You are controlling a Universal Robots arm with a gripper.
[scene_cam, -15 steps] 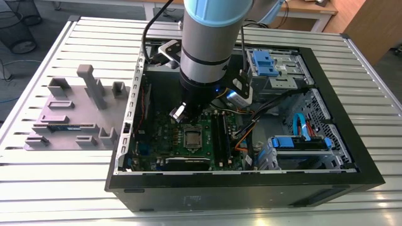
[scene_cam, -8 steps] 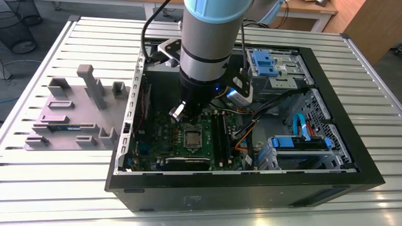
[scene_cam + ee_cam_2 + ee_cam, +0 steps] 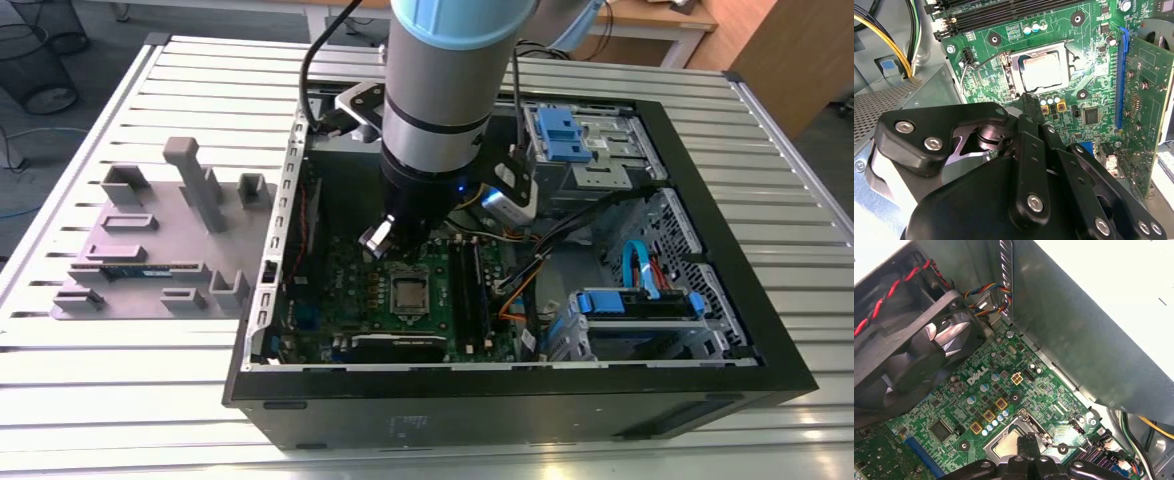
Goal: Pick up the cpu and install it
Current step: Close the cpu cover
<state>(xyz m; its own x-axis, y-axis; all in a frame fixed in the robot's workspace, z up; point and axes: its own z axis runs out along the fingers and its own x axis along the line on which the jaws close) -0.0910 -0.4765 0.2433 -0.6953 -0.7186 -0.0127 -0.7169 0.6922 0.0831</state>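
The cpu (image 3: 1043,70) is a small square chip with a silvery top, lying flat inside the metal-framed socket (image 3: 1013,75) of the green board; it also shows in the exterior view (image 3: 407,292) and the first wrist view (image 3: 1007,446). My gripper (image 3: 1026,98) hangs a little above the board at the socket's edge, beside the chip and not on it. Its black fingers are pressed together with nothing between them. In the first wrist view the gripper (image 3: 1026,444) covers part of the socket.
The open black computer case (image 3: 694,130) lies on a slatted metal table. A case fan (image 3: 919,350), cable bundles (image 3: 884,35), memory slots (image 3: 470,280) and blue drive cages (image 3: 638,305) crowd the board. A grey fixture block (image 3: 147,250) stands at the exterior view's left.
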